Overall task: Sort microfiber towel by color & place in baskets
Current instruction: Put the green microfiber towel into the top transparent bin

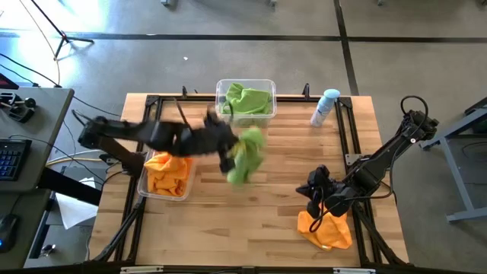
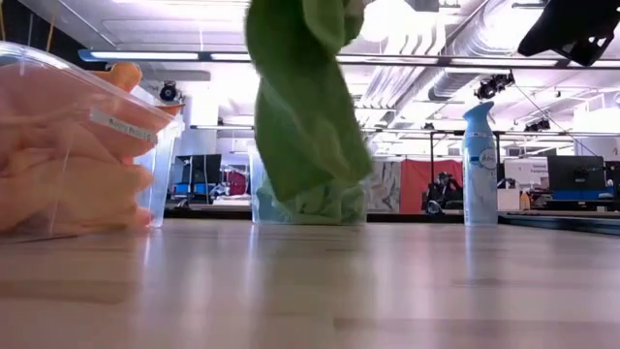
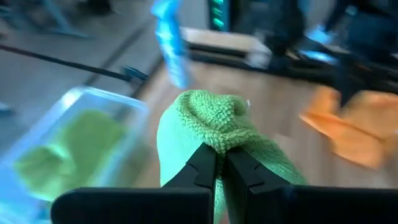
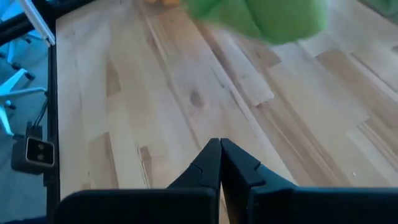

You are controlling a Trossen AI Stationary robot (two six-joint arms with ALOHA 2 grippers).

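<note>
My left gripper (image 1: 227,154) is shut on a lime green microfiber towel (image 1: 247,156) over the table's middle, and the cloth hangs in the low view (image 2: 300,107). A clear basket (image 1: 246,99) at the far edge holds another green towel. A second clear basket (image 1: 167,175) at the left holds orange towels. One orange towel (image 1: 327,228) lies flat on the table at the near right. My right gripper (image 1: 313,199) is shut with nothing between its fingers (image 4: 219,144), just beyond that towel's far edge. My left gripper (image 3: 221,152) pinches a bunched fold of the green towel (image 3: 219,134) between its two fingers, at the cloth's top. The rest of the towel (image 2: 305,165) hangs slack below the fingers, clear of the table.
A pale blue-capped spray bottle (image 1: 326,106) stands at the far right of the table. A black frame (image 1: 350,137) runs along the table's edges. Bare wood (image 1: 266,221) lies between the two grippers.
</note>
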